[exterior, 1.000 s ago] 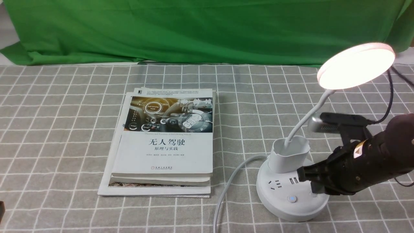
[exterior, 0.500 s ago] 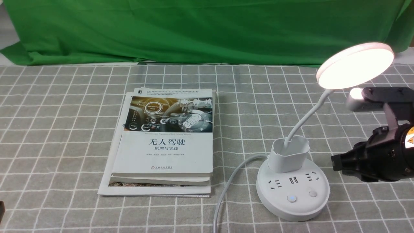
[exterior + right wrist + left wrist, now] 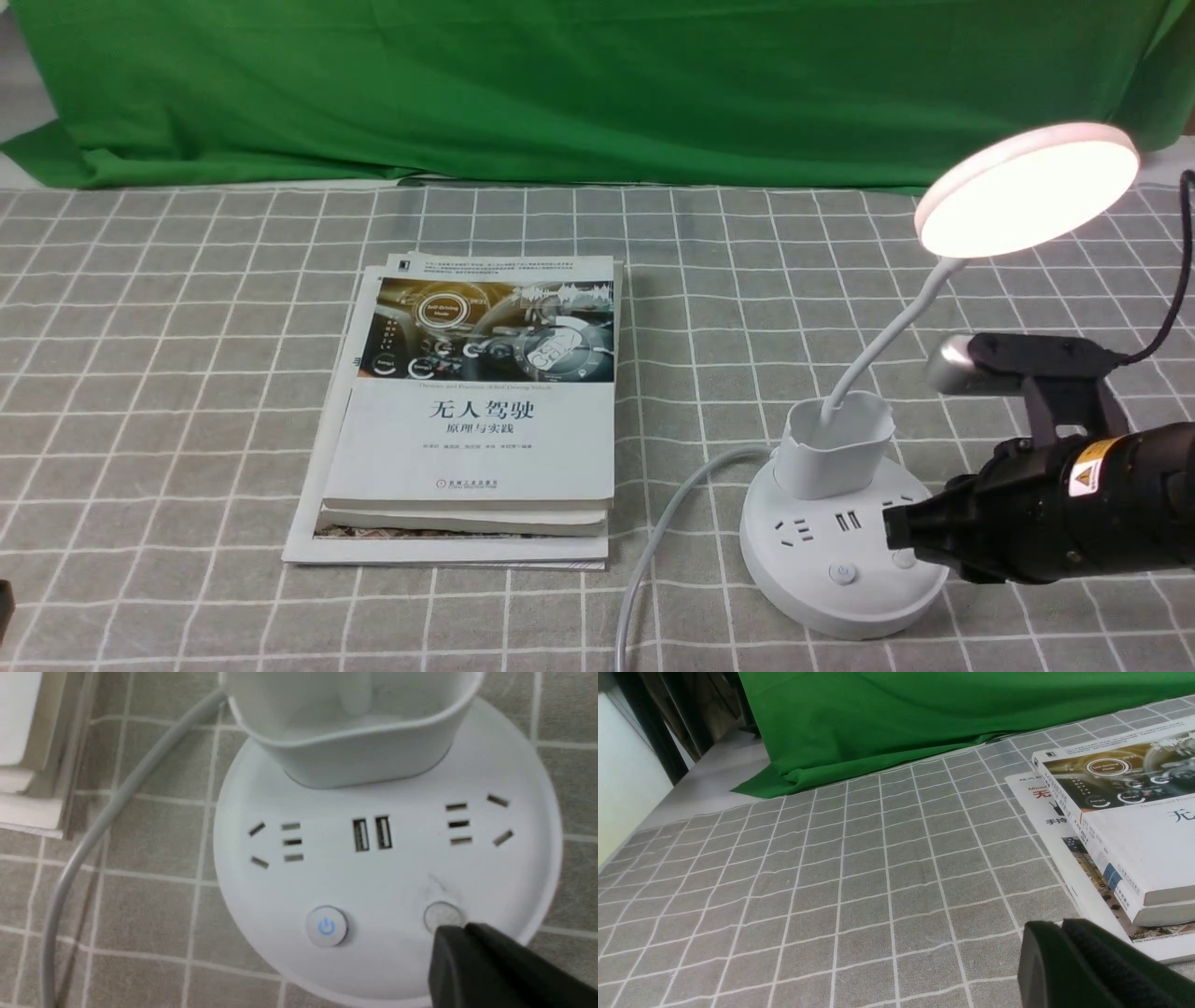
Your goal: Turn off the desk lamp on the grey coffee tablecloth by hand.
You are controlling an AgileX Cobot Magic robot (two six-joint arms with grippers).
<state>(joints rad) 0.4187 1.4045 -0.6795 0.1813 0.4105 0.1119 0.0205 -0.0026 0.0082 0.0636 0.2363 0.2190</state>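
At the near right of the surface, on the grey coffee tablecloth, stands the desk lamp, its round white base closest to the viewer. Two buttons sit along the base's near edge: a power button with a blue symbol, and a plain round button further to the robot's right. The right hand reaches in low from the robot's right, its black fingers closed together into one wedge with nothing between them. The wedge's tip lies at the plain button's edge, overlapping it in the wrist view; whether it presses down cannot be told. The blue-marked button lies apart from the tip, to the robot's left along the base, so a sideways shift that way would likely be needed if that is the lamp's switch. Behind the buttons come sockets, then a small white cup, from which the thin neck rises to the disc head, glowing brightly, so the lamp is on. The left hand sits far off to the robot's left, near a stack of books; its fingers are closed on nothing. The right hand is plainly the nearer. A green cloth drapes the back
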